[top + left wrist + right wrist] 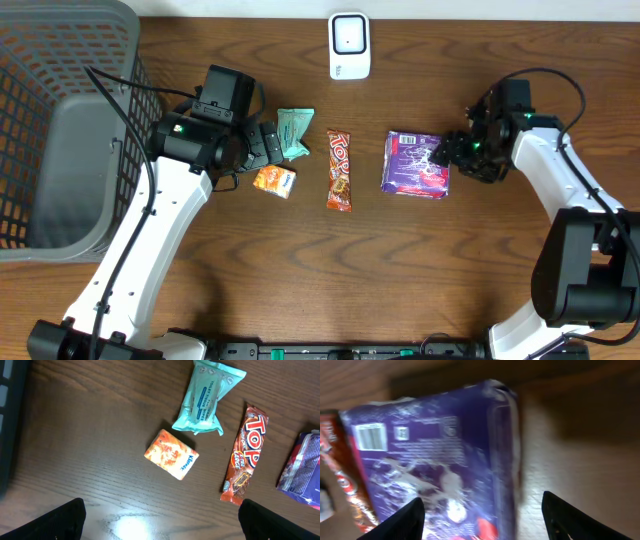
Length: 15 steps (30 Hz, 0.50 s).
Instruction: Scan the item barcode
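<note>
Dark wooden tabletop (400, 280) carries one row of items. An orange tissue pack (274, 181) lies under the empty, wide-open left end effector (160, 510). The purple foil packet (416, 165), barcode label (370, 436) facing up, lies rightward, its edge between the parted, ungripping right end effector (481, 505). A white barcode scanner (349, 46) is positioned farthest.

Purple packet (415, 165) showing white splash swirls and a white barcode panel, red-orange TOP bar (339, 170) carrying white lettering, teal wipes pack (296, 130), orange tissue pack (275, 181), white scanner (349, 46), dark brown wood-grain worktop (420, 280), grey lattice basket (60, 40)
</note>
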Available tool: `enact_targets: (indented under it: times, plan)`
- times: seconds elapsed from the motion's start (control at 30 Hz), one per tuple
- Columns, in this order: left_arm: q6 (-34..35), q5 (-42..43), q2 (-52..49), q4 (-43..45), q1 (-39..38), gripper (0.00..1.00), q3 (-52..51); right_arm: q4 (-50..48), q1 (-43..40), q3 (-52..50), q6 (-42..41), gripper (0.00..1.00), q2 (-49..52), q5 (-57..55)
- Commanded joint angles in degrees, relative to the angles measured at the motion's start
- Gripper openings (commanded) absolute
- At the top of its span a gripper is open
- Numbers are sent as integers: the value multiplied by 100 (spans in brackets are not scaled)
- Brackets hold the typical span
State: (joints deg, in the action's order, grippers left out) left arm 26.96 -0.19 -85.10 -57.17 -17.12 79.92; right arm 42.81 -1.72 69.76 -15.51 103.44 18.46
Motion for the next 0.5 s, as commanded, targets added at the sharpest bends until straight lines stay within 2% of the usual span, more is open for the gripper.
enact_targets:
  times: [0.0, 0.23, 0.47]
  plan:
    - [-57, -50, -24, -24, 17, 98, 52, -251, 116, -111, 144, 71, -13, 741]
    - [-59, -50, -24, -24, 17, 98, 52, -780, 254, -26, 251, 70, -13, 1364]
    - [-57, -50, -24, -24, 17, 98, 52, -243, 245, 647, 669, 66, -13, 1598]
